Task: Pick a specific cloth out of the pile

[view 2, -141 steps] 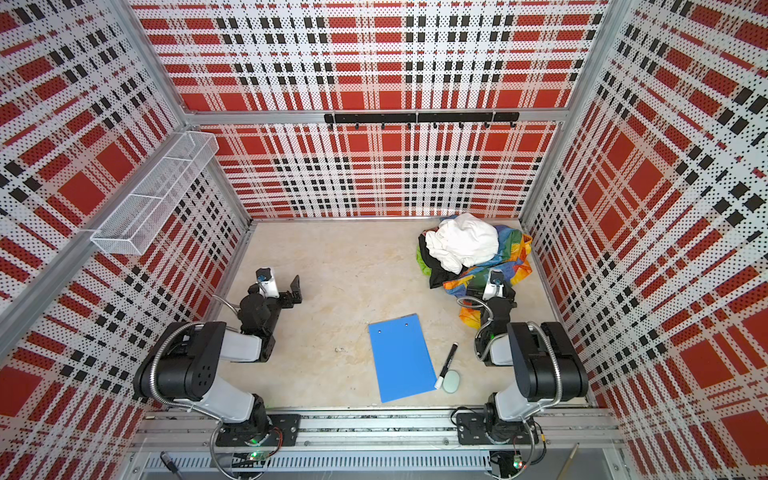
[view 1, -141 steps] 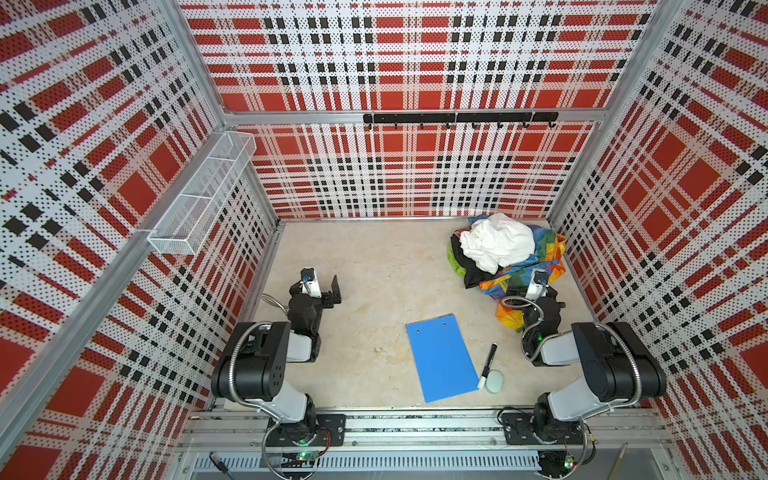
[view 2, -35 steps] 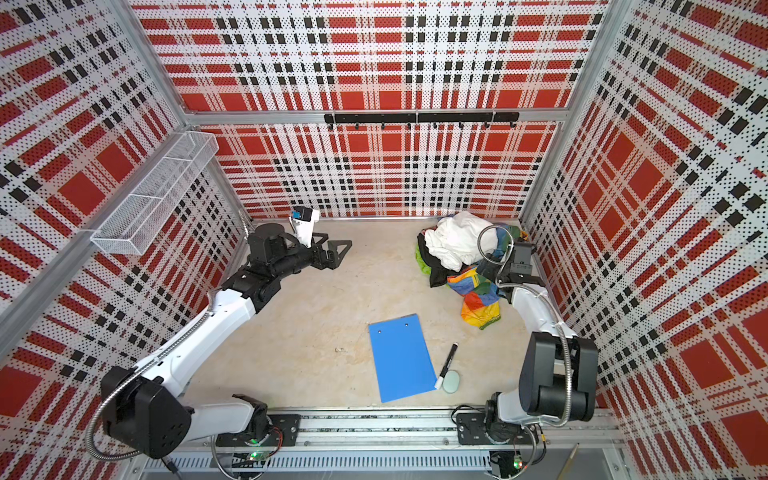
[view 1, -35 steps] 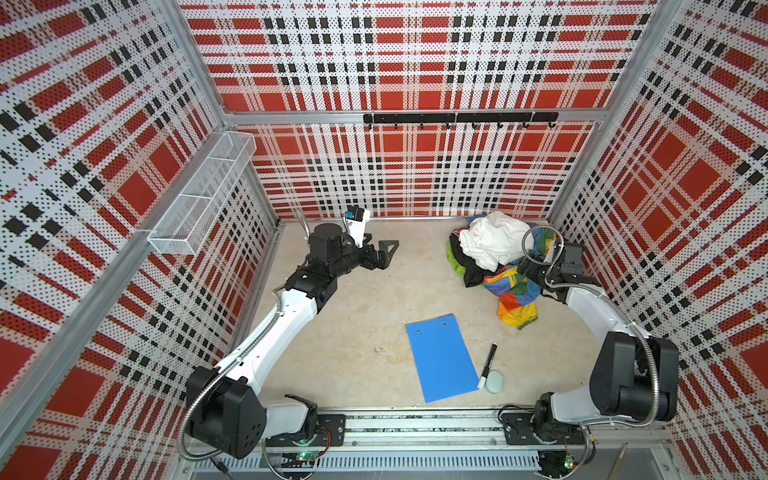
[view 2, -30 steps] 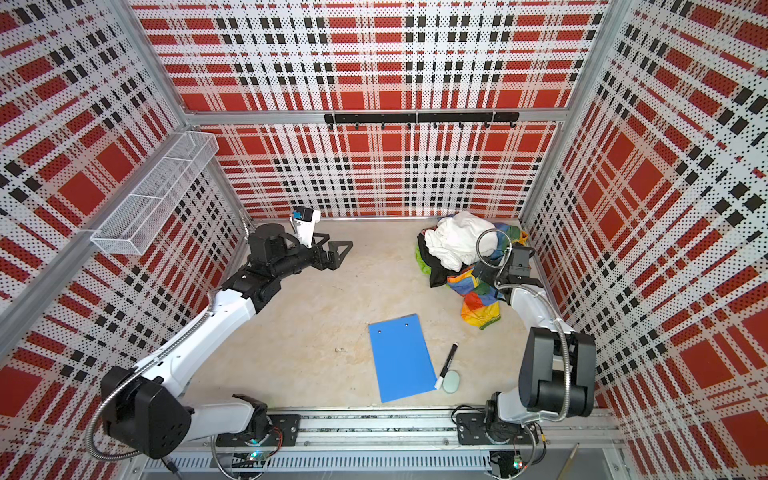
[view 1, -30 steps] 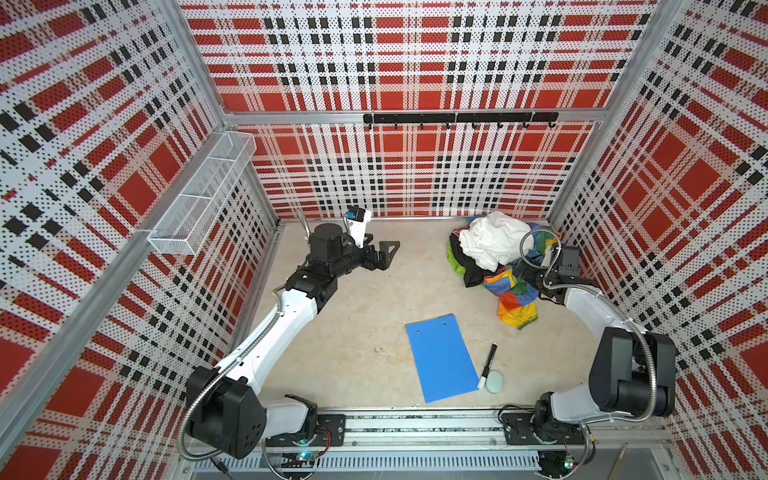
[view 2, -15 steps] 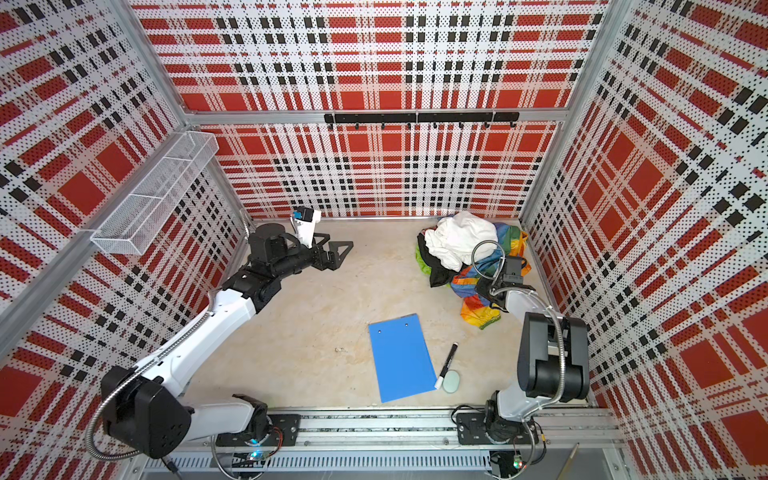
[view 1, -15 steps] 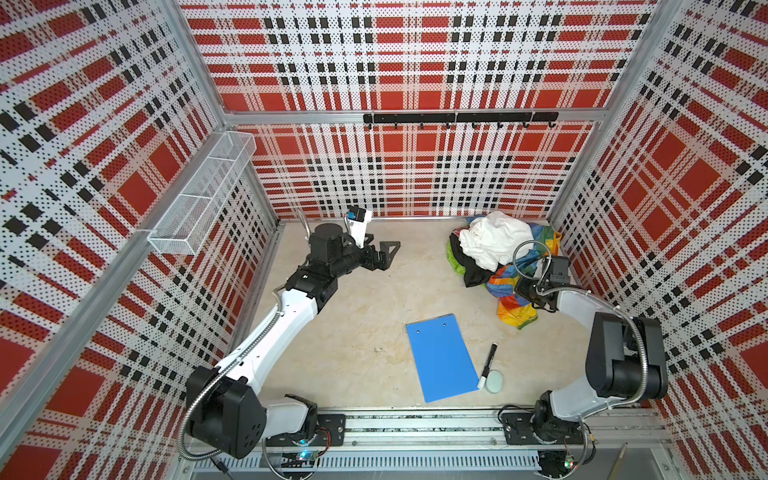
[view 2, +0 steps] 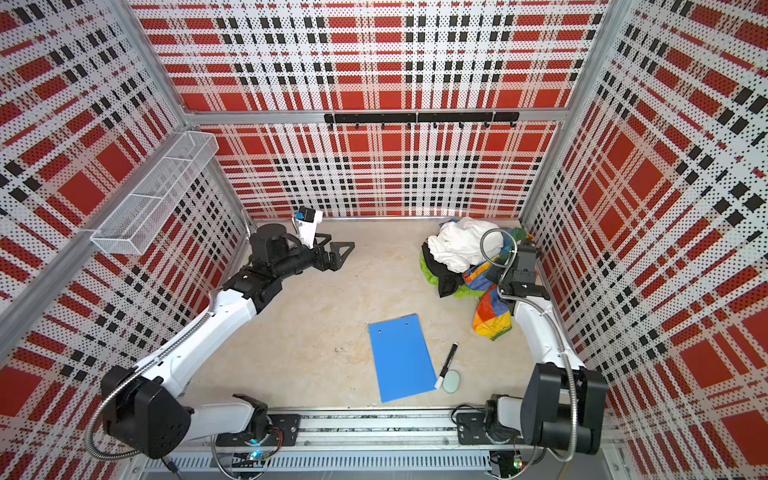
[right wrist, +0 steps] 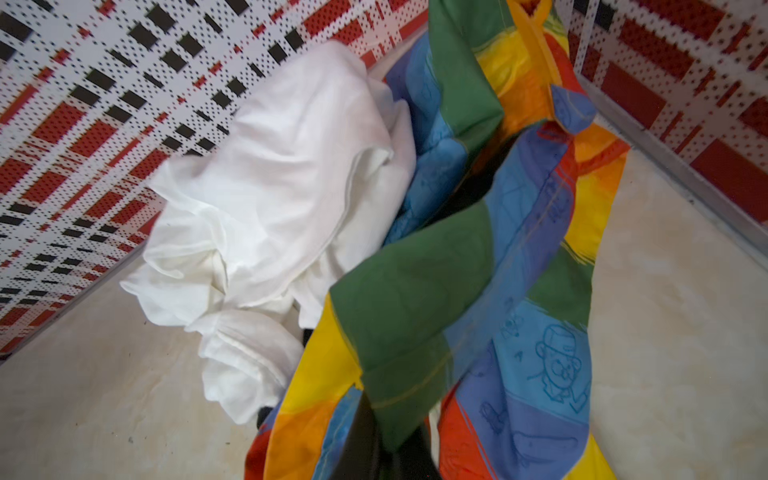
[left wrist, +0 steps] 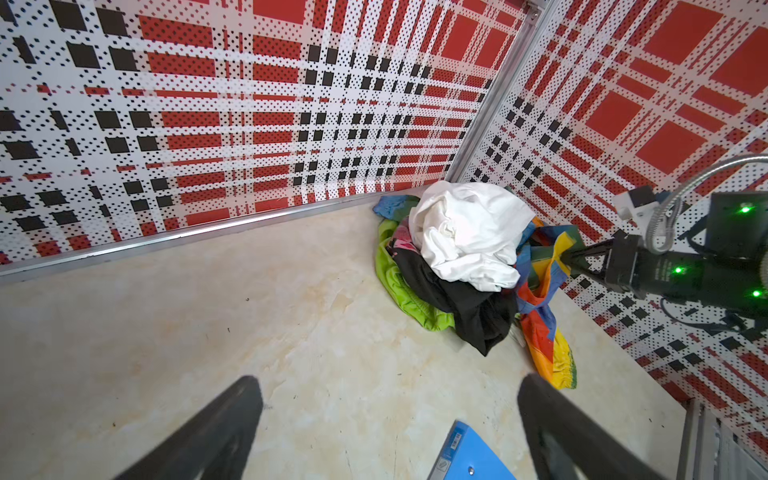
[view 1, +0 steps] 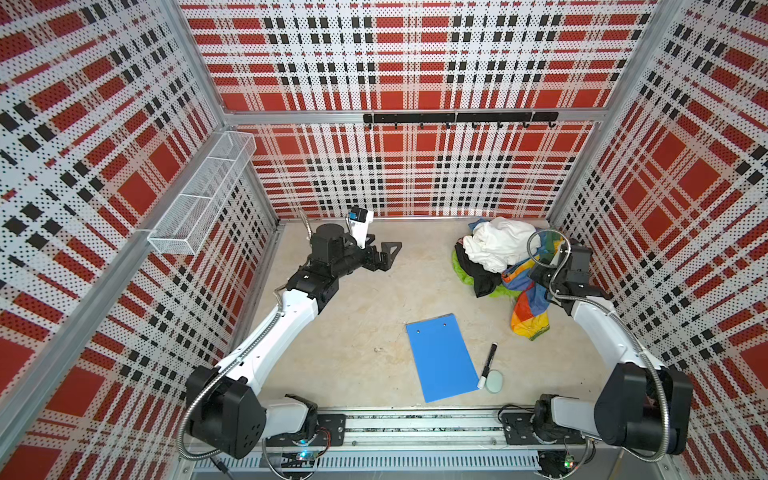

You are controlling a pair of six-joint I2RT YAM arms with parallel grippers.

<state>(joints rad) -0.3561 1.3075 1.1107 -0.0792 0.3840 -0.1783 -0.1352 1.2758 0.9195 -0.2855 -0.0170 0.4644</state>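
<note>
The left arm (view 1: 286,320) and right arm (view 1: 598,328) pair white shells with bulky black joint housings and a ribbed silver conduit (left wrist: 664,220), the left gripper (left wrist: 390,380) has matte black fingers (left wrist: 216,428), the left wrist bears a white camera (view 1: 359,222) with a blue face, and green lights (left wrist: 745,209) dot the right wrist.

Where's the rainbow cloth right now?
In both top views the rainbow cloth sits at the right, along the edge of the pile next to the white cloth and the right wall; the right gripper is shut on a fold of it.
</note>
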